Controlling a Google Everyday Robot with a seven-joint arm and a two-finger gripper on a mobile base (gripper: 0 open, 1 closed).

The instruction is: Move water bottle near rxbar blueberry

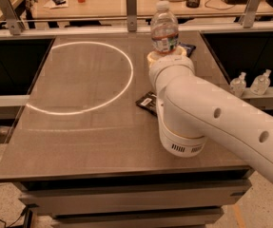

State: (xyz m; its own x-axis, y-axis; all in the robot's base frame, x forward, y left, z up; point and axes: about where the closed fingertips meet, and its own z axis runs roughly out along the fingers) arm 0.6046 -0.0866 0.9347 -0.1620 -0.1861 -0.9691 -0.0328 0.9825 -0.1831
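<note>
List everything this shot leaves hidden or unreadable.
All in the camera view:
- The end effector, at the base of the water bottle by the far edge of the table: largely hidden by the arm.
- The water bottle's bottom: covered by the end effector.
- The rxbar blueberry: only a dark corner shows; print too small.
- The black wrapper: right part behind the arm.
- The arm: cut off by the right edge.

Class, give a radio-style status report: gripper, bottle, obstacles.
Gripper over table far side, shut on water bottle. Rxbar blueberry close beside it, partly hidden. Black wrapper nearer, not between.
</note>
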